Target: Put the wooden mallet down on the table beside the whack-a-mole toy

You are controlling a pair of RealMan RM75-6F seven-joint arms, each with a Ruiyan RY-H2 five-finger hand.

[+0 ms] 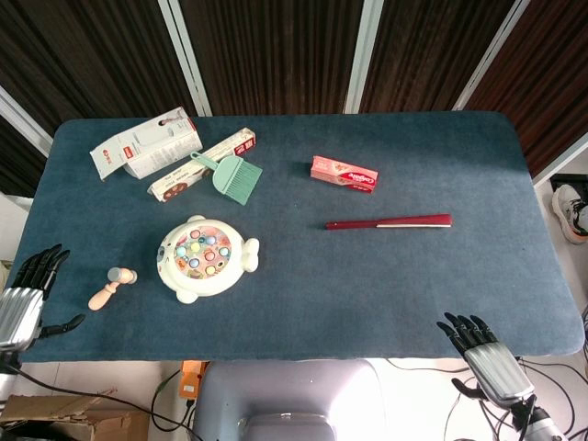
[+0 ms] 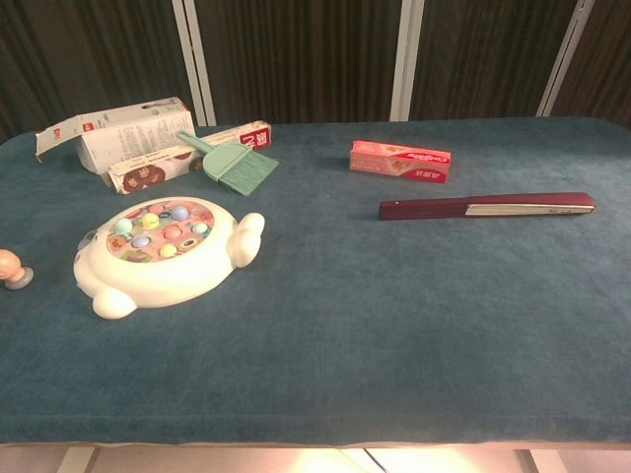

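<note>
The small wooden mallet [image 1: 110, 286] lies flat on the blue table, just left of the white whack-a-mole toy [image 1: 206, 257]. In the chest view the mallet [image 2: 12, 266] shows at the left edge, beside the toy [image 2: 163, 251]. My left hand [image 1: 26, 294] is raised over the table's left edge, fingers spread, holding nothing, well clear of the mallet. My right hand [image 1: 484, 356] sits below the front edge at the right, fingers apart and empty. Neither hand shows in the chest view.
A white box [image 1: 145, 142], a long carton [image 1: 200, 163] and a green hand brush [image 1: 236, 176] lie at the back left. A red toothpaste box [image 1: 344, 173] sits mid-table, with a closed dark red fan [image 1: 389, 221] in front of it.
</note>
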